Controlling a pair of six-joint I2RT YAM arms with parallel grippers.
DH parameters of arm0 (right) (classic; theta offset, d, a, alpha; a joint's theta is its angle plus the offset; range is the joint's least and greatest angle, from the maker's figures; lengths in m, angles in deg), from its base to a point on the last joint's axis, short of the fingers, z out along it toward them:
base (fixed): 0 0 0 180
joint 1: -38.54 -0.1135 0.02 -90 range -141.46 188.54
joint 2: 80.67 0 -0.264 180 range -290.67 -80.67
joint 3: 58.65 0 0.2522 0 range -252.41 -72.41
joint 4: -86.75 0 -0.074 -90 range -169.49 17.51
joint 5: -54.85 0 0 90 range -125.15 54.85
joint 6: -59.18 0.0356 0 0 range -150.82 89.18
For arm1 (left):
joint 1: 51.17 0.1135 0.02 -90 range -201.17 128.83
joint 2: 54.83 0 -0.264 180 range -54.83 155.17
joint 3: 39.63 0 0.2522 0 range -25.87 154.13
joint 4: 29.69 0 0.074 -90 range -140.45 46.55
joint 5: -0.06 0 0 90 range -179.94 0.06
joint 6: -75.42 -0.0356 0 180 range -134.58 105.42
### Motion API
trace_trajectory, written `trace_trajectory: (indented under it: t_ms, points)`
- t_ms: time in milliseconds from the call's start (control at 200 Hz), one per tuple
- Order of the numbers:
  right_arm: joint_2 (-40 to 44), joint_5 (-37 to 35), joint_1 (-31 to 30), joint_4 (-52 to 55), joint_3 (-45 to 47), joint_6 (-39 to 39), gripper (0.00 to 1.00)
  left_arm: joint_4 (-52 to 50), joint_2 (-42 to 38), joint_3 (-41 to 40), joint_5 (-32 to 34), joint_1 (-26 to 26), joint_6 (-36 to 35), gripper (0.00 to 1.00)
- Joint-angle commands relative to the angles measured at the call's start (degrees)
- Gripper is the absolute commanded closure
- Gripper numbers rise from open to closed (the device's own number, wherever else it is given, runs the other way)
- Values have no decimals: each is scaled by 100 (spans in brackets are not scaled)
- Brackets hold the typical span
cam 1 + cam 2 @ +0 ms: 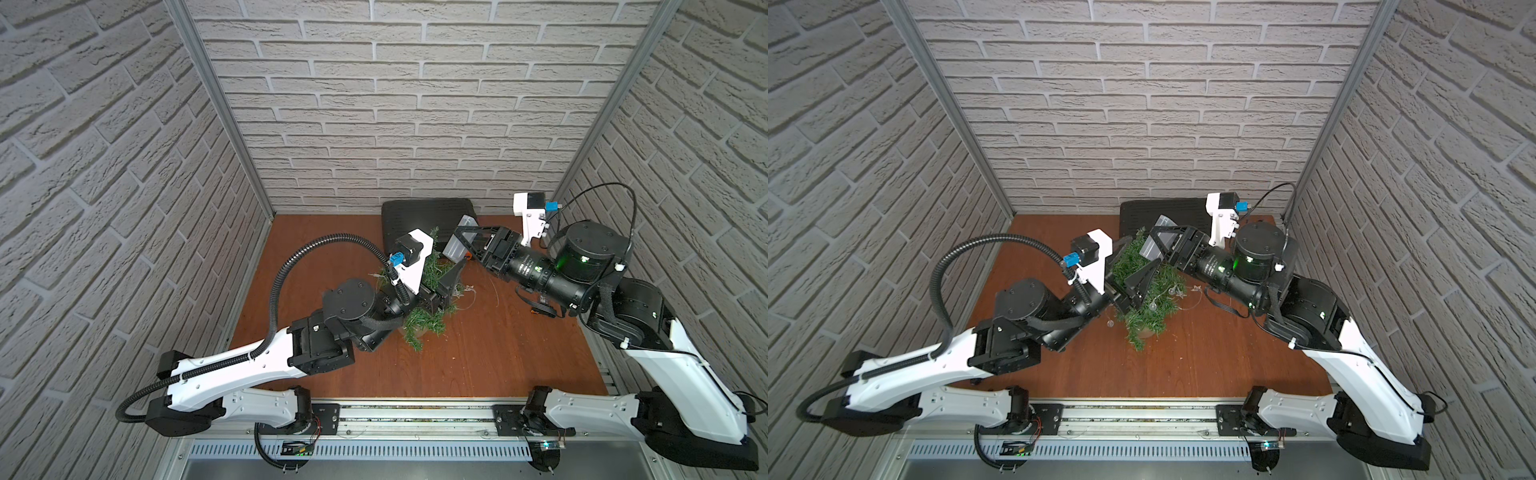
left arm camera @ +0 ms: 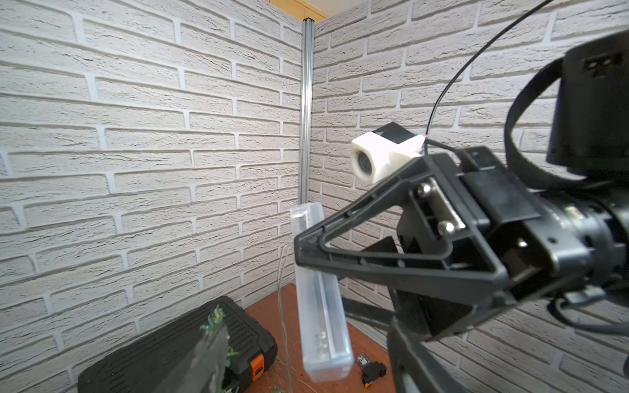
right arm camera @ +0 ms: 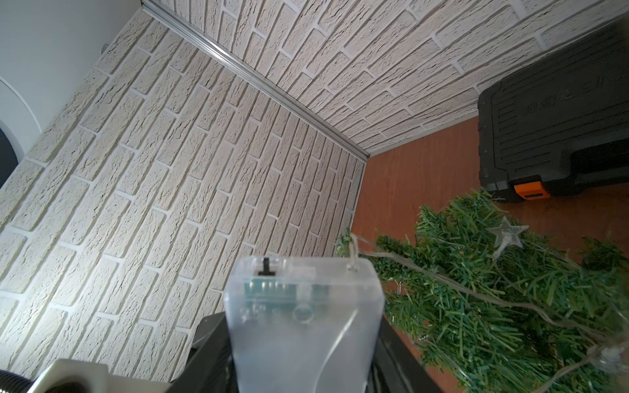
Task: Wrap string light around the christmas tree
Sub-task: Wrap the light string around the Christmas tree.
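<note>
In both top views the christmas tree [image 1: 424, 328] sits near the middle of the brown desk [image 1: 498, 353], in front of a black case [image 1: 415, 216] that lies against the back wall. The left end effector [image 1: 1136, 259] is open and empty by the tree's top. Whether it presses on the tree I cannot tell, since the needles hide any contact. The right end effector [image 1: 1156, 245] is clamped on the clear box [image 1: 1154, 247] of the string light [image 1: 1171, 292], held above the desk just beside the tree's tip. Bulbs and a star lie across the tree's right side, and thin wire trails onto the desk nearby.

In the left wrist view, the clear box [image 2: 323, 306] hangs on end from the right end effector's black fingers [image 2: 374, 245]. Pale wire [image 2: 280, 272] drops beside it, with the case [image 2: 170, 347] behind.

In the right wrist view, the box [image 3: 303, 323] fills the space between the fingers, its small black switch facing the camera. Wire leaves its top corner and runs over the tree [image 3: 493, 306], where a clear star [image 3: 507, 233] rests on the needles.
</note>
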Motion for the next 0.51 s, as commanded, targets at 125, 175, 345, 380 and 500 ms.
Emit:
trace_trajectory:
  t_ms: [125,175,345,380,500]
  points:
    - [-57,-225,-299,-576,-7,213,60,396,13,122,21,-38,96,46]
    - [-53,-232,-355,-594,6,249,60,390,18,131,11,-37,95,50]
    - [-56,-400,-570,-657,65,331,61,456,-29,107,-15,-47,120,59]
    - [-46,-407,-594,-698,87,343,61,444,-44,109,-16,-64,140,60]
    - [-48,-500,-665,-627,92,376,60,451,-67,95,-15,-112,147,66]
